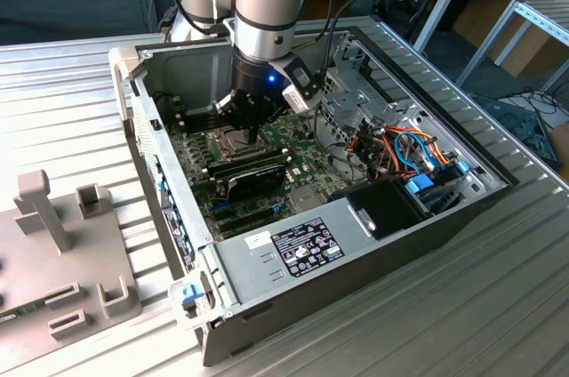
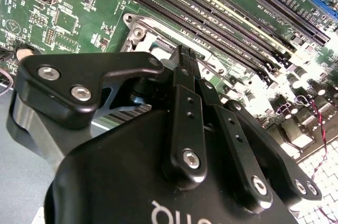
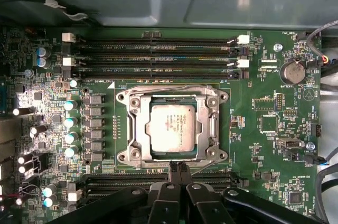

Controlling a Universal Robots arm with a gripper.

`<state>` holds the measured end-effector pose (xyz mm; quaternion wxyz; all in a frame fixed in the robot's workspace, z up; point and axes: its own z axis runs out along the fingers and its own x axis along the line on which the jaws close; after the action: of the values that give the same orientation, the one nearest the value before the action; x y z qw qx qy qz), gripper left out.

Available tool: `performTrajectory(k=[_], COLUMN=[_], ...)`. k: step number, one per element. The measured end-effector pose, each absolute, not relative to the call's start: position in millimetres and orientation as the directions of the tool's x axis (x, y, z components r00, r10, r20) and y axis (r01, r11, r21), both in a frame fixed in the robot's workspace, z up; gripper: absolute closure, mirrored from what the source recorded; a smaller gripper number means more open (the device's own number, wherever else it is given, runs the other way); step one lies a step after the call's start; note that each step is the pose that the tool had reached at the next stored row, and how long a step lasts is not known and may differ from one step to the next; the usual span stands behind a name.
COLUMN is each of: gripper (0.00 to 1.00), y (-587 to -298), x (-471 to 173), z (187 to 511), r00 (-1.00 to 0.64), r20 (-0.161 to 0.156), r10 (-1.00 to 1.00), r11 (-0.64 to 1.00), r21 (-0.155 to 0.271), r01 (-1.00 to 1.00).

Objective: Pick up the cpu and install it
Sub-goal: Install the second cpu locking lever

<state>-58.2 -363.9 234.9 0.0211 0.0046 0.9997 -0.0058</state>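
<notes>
One arm reaches down into the open computer case (image 1: pixel 169 217) on the ribbed bench (image 1: pixel 498 306), its gripper (image 3: pixel 178 168) hanging just over the green motherboard (image 3: pixel 264 102) with the jaws pressed together on nothing. In the first wrist view the cpu (image 3: pixel 171 129) sits at the frame's centre, lying flat inside the socket (image 3: pixel 127 129), just beyond the fingertips.

An open computer case (image 1: pixel 427 217) lies on the ribbed metal surface (image 1: pixel 498 306), its green motherboard (image 1: pixel 293 141) exposed. A grey power supply (image 1: pixel 302 248) sits at the case's near edge. A grey fixture (image 1: pixel 53 244) stands near the surface's edge at the exterior view's left.
</notes>
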Motion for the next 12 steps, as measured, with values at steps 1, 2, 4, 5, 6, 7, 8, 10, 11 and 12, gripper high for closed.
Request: performTrajectory(k=[1, 2, 4, 5, 6, 7, 8, 10, 11, 12], gripper=[0.89, 0.89, 0.89, 0.89, 0.89, 0.89, 0.89, 0.89, 0.89, 0.89], y=[-363.9, -363.9, -364.0, -364.0, -364.0, -364.0, -364.0, -364.0, -364.0, -364.0], x=[-58.3, -58.3, -58.5, -58.8, -59.5, -59.9, -60.3, -61.1, -61.5, -61.7], z=[234.9, 234.9, 234.8, 234.7, 234.6, 234.4, 234.3, 234.0, 233.8, 233.6], r00=[-0.999, -0.999, -0.999, -0.999, -0.999, -0.999, -0.999, -0.999, -0.999, -0.999], r20=[-0.042, -0.042, -0.042, -0.043, -0.043, -0.043, -0.043, -0.044, -0.044, -0.044], r10=[0.009, 0.009, 0.009, 0.009, 0.009, 0.009, 0.009, 0.009, 0.009, 0.009], r11=[1.0, 1.0, 1.0, 1.0, 1.0, 1.0, 1.0, 1.0, 1.0, 1.0], r21=[-0.011, -0.011, -0.011, -0.011, -0.011, -0.011, -0.011, -0.012, -0.012, -0.011], r01=[0.009, 0.009, 0.009, 0.009, 0.009, 0.009, 0.009, 0.009, 0.009, 0.009])
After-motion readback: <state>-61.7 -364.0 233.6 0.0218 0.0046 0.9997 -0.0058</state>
